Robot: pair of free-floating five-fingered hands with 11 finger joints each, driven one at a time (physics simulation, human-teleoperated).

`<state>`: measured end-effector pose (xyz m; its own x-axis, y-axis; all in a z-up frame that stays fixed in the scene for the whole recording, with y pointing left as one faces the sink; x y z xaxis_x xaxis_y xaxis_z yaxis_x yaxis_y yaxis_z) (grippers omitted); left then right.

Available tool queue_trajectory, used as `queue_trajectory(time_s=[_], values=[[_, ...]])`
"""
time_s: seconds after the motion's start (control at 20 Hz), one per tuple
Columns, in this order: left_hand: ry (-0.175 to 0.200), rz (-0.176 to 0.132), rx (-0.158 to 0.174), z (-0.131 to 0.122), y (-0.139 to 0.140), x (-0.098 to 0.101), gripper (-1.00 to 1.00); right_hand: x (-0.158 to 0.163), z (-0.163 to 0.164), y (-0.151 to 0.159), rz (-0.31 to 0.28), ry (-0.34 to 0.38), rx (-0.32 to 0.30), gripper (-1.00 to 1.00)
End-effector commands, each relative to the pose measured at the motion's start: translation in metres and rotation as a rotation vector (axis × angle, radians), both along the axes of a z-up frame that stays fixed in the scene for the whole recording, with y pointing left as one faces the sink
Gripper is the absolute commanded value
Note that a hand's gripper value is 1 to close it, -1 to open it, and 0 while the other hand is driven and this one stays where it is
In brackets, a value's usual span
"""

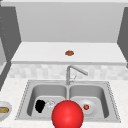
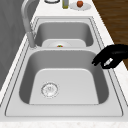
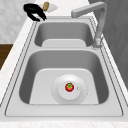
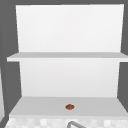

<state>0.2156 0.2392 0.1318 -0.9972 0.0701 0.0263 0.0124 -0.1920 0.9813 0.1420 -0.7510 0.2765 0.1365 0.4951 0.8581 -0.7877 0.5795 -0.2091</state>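
Note:
My left hand [image 1: 40, 105] hangs over the front rim of the left basin [image 2: 67, 82], with its fingers loosely bent downward and nothing in them. It appears at the right edge of the left side view [image 2: 113, 56] and at the far end of the right side view [image 3: 33, 10]. The drain [image 2: 49, 89] lies below and behind it. In the right basin a white plate [image 3: 75, 96] carries a small red tomato [image 3: 69, 87]. A big red ball [image 1: 67, 115] fills the front middle of the front view and covers the sink's front edge.
The faucet [image 1: 72, 71] stands behind the divider, with its spout toward the right basin. A bowl [image 1: 3, 110] with something tan sits on the left counter. At the right counter are a plate with a red fruit [image 2: 80, 3] and a bottle [image 2: 65, 3]. A brown object [image 4: 69, 107] lies on the shelf.

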Motion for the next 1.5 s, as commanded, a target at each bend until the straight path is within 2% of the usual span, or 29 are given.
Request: queue_trajectory(time_s=[0.0, 0.75, 1.45], values=[[0.0, 0.0, 0.0, 0.0, 0.0, 0.0, 0.0, 0.0, -0.002, 0.0, 0.065, -0.077, -0.12, -1.0], [0.0, 0.0, 0.0, 0.0, 0.0, 0.0, 0.0, 0.0, -0.0072, 0.0001, 0.06, -0.08, -0.262, -1.0], [0.0, 0.0, 0.0, 0.0, 0.0, 0.0, 0.0, 0.0, -0.0093, 0.0002, 0.046, -0.081, -0.426, -1.0]])
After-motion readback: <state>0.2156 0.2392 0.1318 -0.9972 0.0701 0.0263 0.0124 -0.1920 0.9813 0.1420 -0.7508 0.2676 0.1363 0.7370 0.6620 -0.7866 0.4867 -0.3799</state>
